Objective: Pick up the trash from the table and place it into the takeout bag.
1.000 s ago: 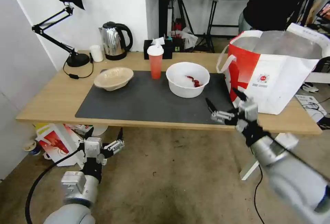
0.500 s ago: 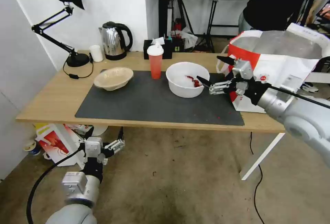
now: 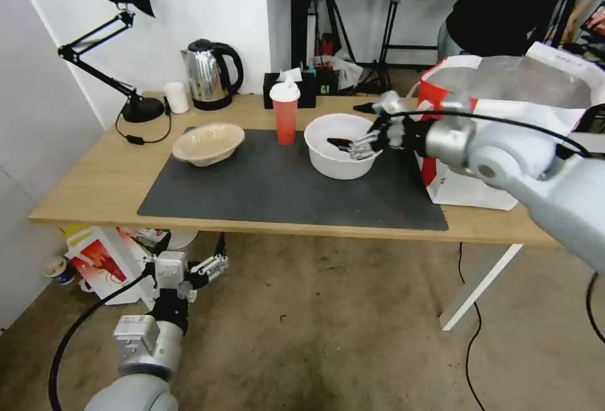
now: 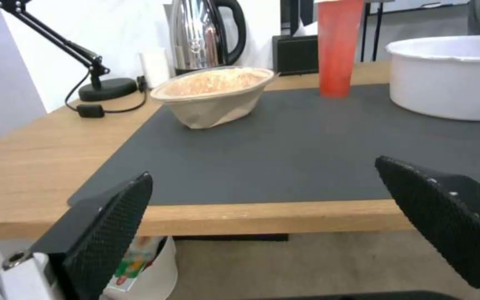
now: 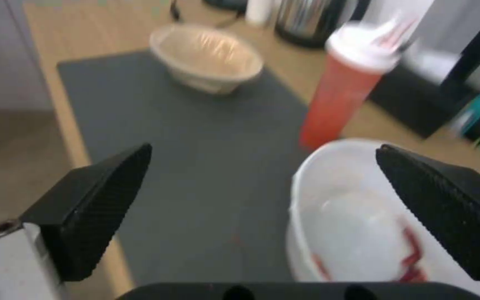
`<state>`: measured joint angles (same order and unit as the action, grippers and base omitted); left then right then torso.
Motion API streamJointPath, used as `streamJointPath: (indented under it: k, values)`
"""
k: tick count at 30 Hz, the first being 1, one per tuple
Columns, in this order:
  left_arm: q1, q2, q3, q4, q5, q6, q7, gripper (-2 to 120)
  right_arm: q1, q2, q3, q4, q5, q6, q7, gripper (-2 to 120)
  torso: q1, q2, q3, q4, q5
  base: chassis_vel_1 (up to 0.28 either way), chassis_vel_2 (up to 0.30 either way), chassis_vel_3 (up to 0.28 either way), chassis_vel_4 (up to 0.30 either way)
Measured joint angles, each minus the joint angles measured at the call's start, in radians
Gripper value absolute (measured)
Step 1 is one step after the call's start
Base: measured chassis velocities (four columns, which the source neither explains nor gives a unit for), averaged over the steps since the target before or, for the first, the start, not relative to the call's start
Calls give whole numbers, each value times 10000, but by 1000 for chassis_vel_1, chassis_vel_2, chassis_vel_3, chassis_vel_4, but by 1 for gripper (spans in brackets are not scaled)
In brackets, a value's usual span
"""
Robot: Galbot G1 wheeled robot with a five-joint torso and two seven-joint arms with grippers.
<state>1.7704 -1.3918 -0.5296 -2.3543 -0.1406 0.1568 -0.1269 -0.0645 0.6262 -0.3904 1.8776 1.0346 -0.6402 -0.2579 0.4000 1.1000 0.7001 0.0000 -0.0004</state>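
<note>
Right claw (image 3: 354, 126): mine, spread wide over the white bowl (image 3: 343, 146), one finger dipping above the inside, the other past the far rim. Nothing held.

Left claw (image 3: 189, 253): mine, fingers apart and bare, hanging below the near edge of the table (image 3: 94, 184), off the near left corner of the mat (image 3: 271, 184).

White bowl: on the mat, toward its right end, rim free all round. In the right wrist view the red scraps (image 5: 412, 258) lie along its inner wall.

Red cup (image 3: 285, 113): white lid, upright at the mat's far edge, just left of the white bowl and apart from it.

Beige bowl (image 3: 208, 142): on the mat's far left corner, tilted, well apart from the white bowl.

Takeout bag (image 3: 504, 140): red and white, mouth open and foil lining showing, standing off the mat's right end, near the white bowl; my right arm crosses in front of it.

Open room: the near half of the mat is bare from end to end; a bare strip of wood runs along the table's near edge.

Other items, beyond the mat's far edge: black tissue box (image 3: 291, 89) behind the red cup; steel kettle (image 3: 210, 75); small white cup (image 3: 177, 98); black desk lamp (image 3: 120, 39) with its cord trailing toward the beige bowl.

Under the table, below the mat's left end: a small white and red bag (image 3: 104, 263) beside my left claw.
</note>
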Motion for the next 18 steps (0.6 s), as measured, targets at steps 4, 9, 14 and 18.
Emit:
streamJointPath:
  k: [4, 9, 14, 18]
  values:
    - [-10, -36, -6, 44, -2, -11, 10, 100, 711, 348, -554, -97, 393, -860, 388, 100, 1, 0, -1, 0, -3, 0, 0, 0, 0]
    - [-38, -32, -12, 82, -15, -33, 9, 100, 1098, 788, -1131, -461, 530, -955, 962, 100, 1, 0, -1, 0, 3, 0, 0, 0, 0]
    - [-68, -8, 14, 84, -24, 49, -181, 100, 1261, 1090, -1485, -801, 732, -943, 1367, 100, 0, -1, 0, 0, 3, 0, 0, 0, 0]
    - [-60, -1, 14, 74, -22, 103, -216, 100, 1302, 1189, -1727, -806, 1300, -916, 2224, 100, 0, -1, 0, -1, 4, 0, 0, 0, 0]
